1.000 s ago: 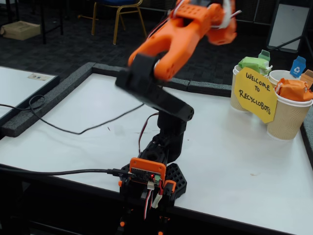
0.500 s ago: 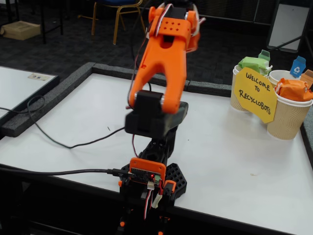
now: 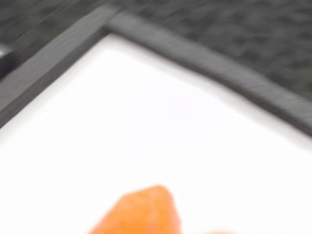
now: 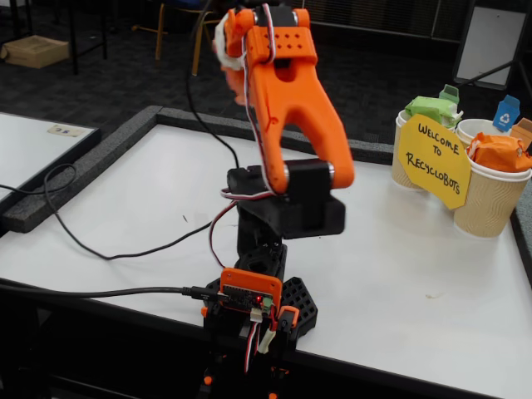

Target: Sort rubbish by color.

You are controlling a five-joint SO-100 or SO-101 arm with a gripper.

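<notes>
— Tool [image 3: 146, 214] shows only as a blurred orange tip at six o'clock in the wrist view; I cannot tell whether it is spread or clenched, or carrying anything.

— And the rubbish?

— Green lump [image 4: 431, 109] and orange lump [image 4: 499, 152] sit in the cups [image 4: 486, 204] at about three o'clock on the tabletop [image 4: 399, 274], behind the yellow sign [image 4: 434, 162]. A blue lump I cannot see anywhere. The arm [image 4: 287, 100] is reared up and turned towards eleven o'clock, so both lumps are well apart from the tool, off on the other side.

— What could go wrong?

— Swinging back at speed, I'd guess: the cups are light and crowded together, so a low pass might tip them. The cable [image 4: 125, 245] trailing near the base could also snag.
</notes>
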